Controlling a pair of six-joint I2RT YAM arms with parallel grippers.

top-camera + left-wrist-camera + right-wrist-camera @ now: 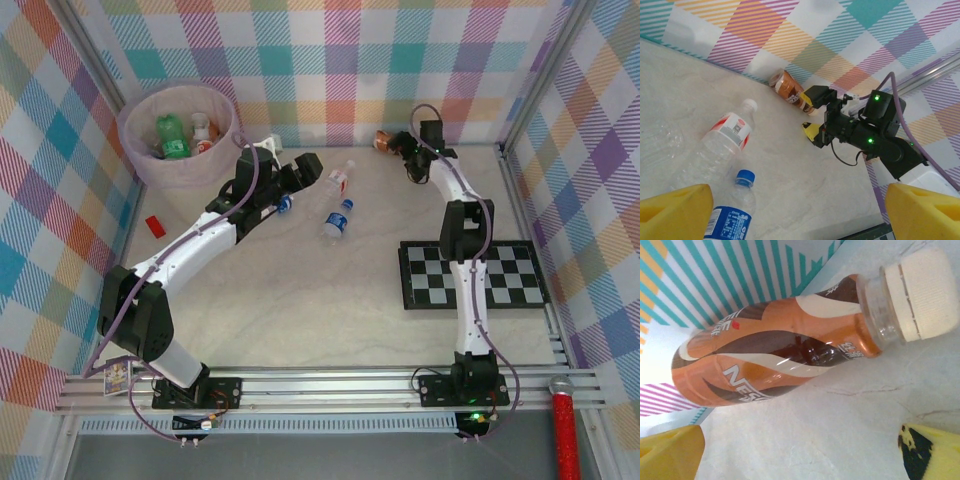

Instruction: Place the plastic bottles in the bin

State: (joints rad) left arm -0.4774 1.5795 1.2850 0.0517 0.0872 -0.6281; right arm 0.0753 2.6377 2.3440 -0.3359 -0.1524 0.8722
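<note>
At the far left stands the bin (140, 160), with a green bottle (172, 135) and a few others already inside it. A small red block (154, 225) lies on the table (320, 310) in front of it. The left arm (200, 240) bends up from its base and leans toward the middle of the table. The left gripper (305, 168) has its yellow fingers (675, 210) spread wide, holding nothing.

Just beside it lie a clear bottle (722, 145) with a red-and-white label and a blue-labelled bottle (730, 217) with a blue cap. The print on both is too small to read.

The right arm (465, 230) rises past the checkerboard (500, 275) and stretches to the far wall (400, 70). The right gripper (800, 455) is also open. A brown bottle (775, 355) lies on its side just ahead of the fingertips. It has a white cap (922, 295), and white letters reading "NES" show on the wrap.
</note>
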